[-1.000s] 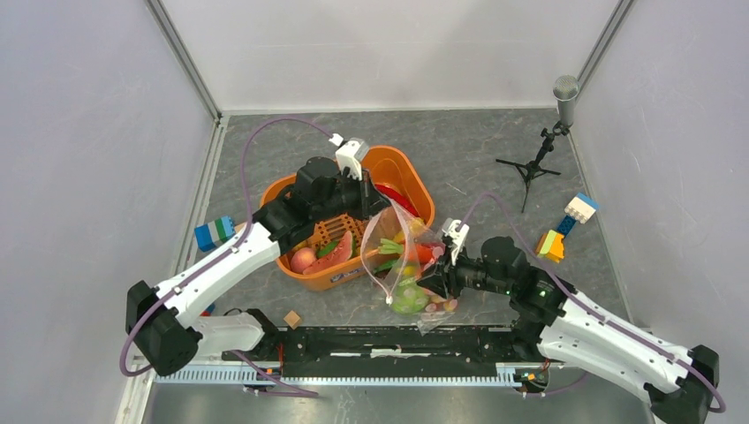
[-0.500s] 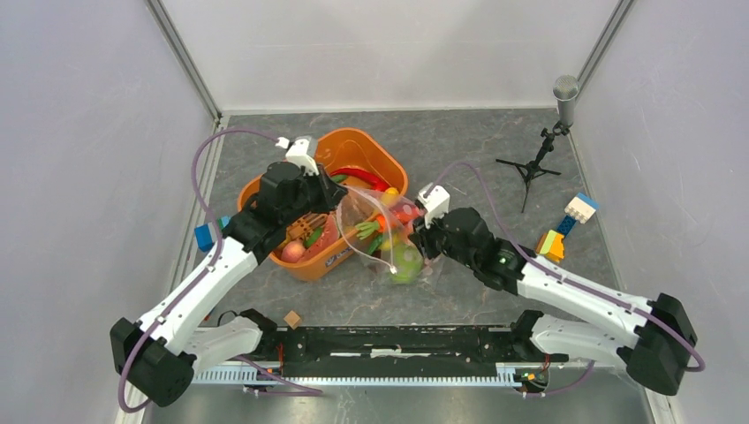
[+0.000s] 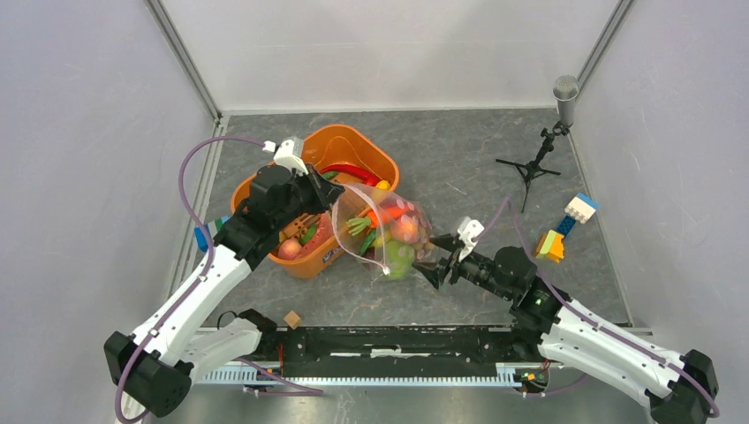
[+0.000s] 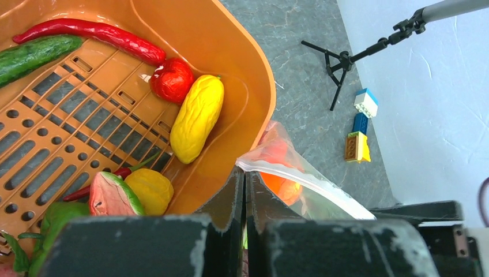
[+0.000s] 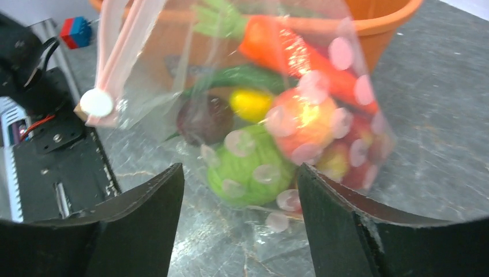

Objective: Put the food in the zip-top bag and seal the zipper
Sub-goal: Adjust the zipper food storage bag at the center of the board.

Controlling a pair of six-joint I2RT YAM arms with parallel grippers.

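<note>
You are pinching the bag (image 3: 351, 205) by its mouth with the left end effector (image 4: 244, 187), so the food (image 5: 248, 170) is not spilling. The right end effector (image 3: 430, 258) is gaping beside it, holding nothing.

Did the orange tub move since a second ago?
Yes. The orange tub slid left, farther from the microphone stand, which stayed put.

The zip-top bag (image 5: 173, 86) is noted as clear with pale pink dots; its zipper (image 5: 123, 52) is pink. An orange tub (image 4: 230, 52), red chilli (image 4: 98, 34) and green melon (image 5: 248, 173) are recorded. The table (image 3: 459, 150) is veined grey.
</note>
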